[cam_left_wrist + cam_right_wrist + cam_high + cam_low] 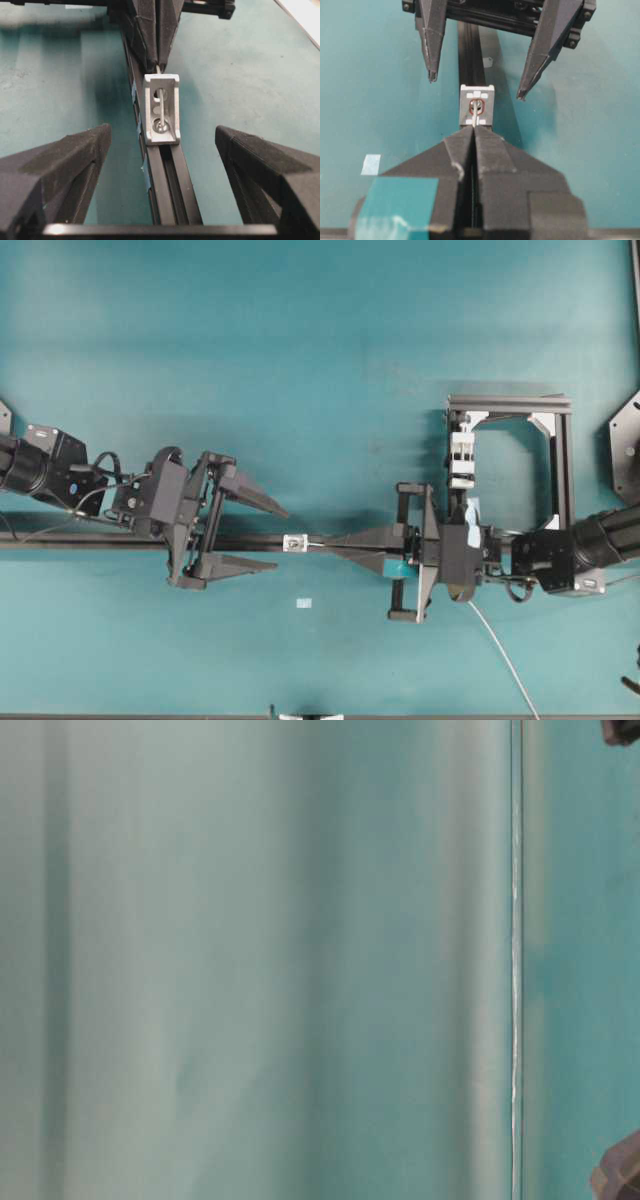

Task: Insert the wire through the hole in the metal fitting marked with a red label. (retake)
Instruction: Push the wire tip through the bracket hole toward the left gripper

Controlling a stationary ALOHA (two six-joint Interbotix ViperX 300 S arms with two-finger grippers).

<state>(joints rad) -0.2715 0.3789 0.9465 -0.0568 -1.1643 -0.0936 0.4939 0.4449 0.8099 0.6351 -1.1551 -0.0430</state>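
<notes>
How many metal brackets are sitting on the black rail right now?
1. The metal fitting stands on the black rail between the open left tool and the shut right tool. More could be hidden under the arms.

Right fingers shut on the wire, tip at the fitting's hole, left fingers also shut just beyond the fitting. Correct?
Not quite: the left gripper is open, its fingers spread either side of the rail beyond the metal fitting, as the right wrist view shows. The rest holds: the right gripper is shut on the wire, whose tip is at the hole.
</notes>
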